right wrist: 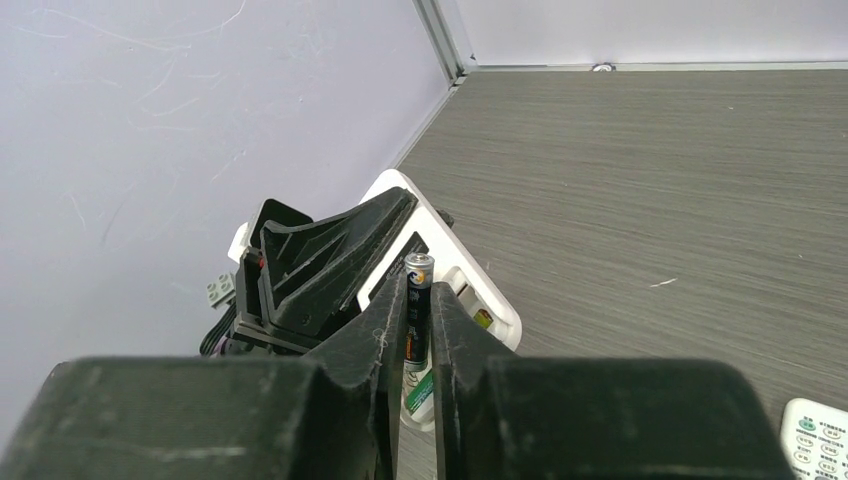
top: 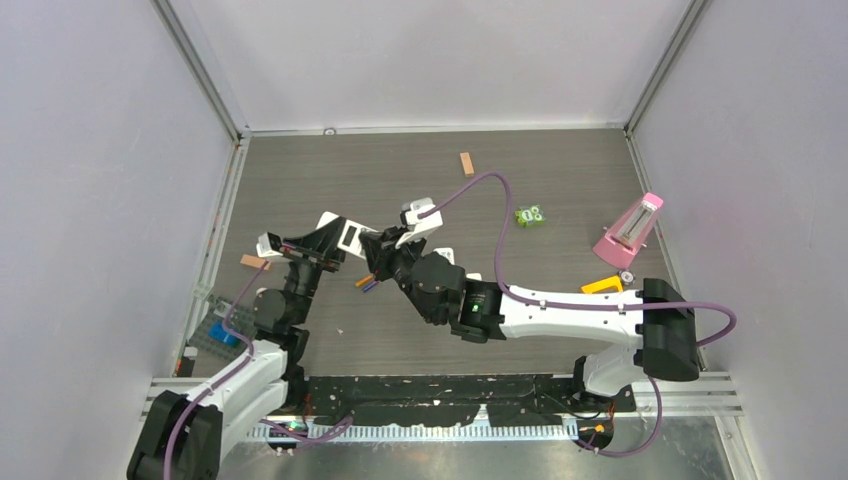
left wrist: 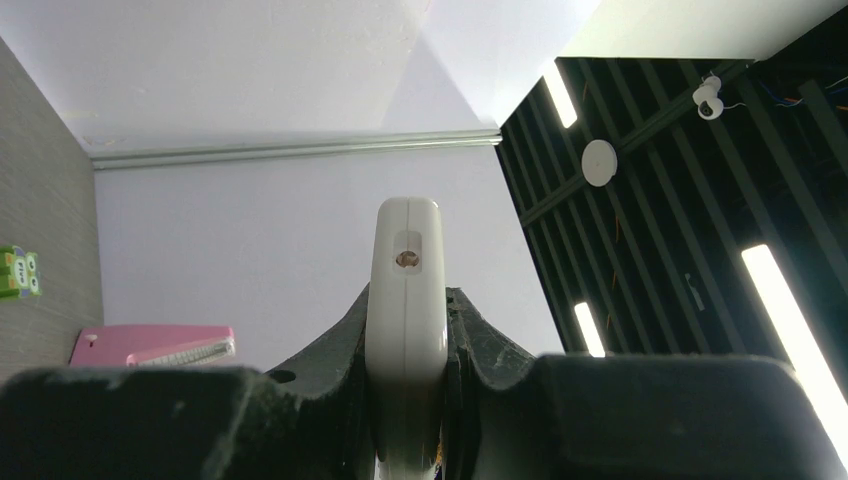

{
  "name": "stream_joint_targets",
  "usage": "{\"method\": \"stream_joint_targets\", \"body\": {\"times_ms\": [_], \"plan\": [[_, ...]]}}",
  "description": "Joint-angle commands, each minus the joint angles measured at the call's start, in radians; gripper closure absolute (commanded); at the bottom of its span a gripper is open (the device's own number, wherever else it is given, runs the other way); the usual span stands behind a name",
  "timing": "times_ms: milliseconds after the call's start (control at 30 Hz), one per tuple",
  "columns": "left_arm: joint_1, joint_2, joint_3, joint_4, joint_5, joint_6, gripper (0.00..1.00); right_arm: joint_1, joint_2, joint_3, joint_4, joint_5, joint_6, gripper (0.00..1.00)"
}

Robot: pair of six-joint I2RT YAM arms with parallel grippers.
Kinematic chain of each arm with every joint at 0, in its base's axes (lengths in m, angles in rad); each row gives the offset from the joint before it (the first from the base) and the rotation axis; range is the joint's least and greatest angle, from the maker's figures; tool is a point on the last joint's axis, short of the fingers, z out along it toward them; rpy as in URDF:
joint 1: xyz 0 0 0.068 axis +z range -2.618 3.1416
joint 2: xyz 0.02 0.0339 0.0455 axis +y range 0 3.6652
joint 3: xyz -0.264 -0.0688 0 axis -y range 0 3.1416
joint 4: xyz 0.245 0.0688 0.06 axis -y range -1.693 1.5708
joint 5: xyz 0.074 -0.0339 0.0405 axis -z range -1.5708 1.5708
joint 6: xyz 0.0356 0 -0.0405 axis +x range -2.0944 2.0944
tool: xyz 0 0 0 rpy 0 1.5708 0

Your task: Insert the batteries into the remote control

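Observation:
My left gripper [top: 322,250] is shut on the long white remote control [top: 345,235] and holds it above the table. The left wrist view shows the remote end-on [left wrist: 408,290] between the fingers. My right gripper [right wrist: 418,292] is shut on a dark battery [right wrist: 417,300] with an orange band, its metal tip pointing forward. The tip is right at the remote's open battery bay [right wrist: 470,295]. A yellow-green piece shows inside the bay. In the top view the right gripper [top: 380,262] is against the remote, with a small orange and a purple piece [top: 366,283] on the table below.
Tan wooden blocks lie at the back [top: 466,163] and by the left arm [top: 254,262]. A green toy [top: 530,215], a pink object [top: 630,230] and a yellow piece [top: 602,285] lie to the right. A blue brick plate [top: 215,340] sits near left. Another remote's buttoned corner [right wrist: 815,440] shows.

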Motion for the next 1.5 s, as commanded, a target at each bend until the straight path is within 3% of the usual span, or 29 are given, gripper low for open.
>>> {"method": "stream_joint_targets", "body": {"times_ms": [0,367,667,1100,1333,1467], "plan": [[-0.004,0.016,0.010,0.166,0.011,-0.044,1.00,0.007,-0.011,-0.016,0.017,0.069,0.009,0.82],[-0.005,0.016,0.010,0.175,0.010,-0.046,1.00,0.020,0.003,0.000,-0.044,0.194,0.034,0.80],[-0.005,0.014,0.012,0.179,0.012,-0.049,1.00,0.033,0.034,0.018,-0.060,0.188,0.037,0.77],[-0.005,0.029,0.009,0.187,0.010,-0.051,1.00,0.050,0.005,0.024,-0.107,0.223,0.076,0.64],[-0.005,0.026,0.003,0.186,0.014,-0.055,1.00,0.048,-0.065,0.022,-0.126,0.220,0.040,0.49],[-0.005,0.021,-0.005,0.181,0.022,-0.054,1.00,0.048,-0.096,0.029,-0.134,0.188,0.004,0.46]]}}
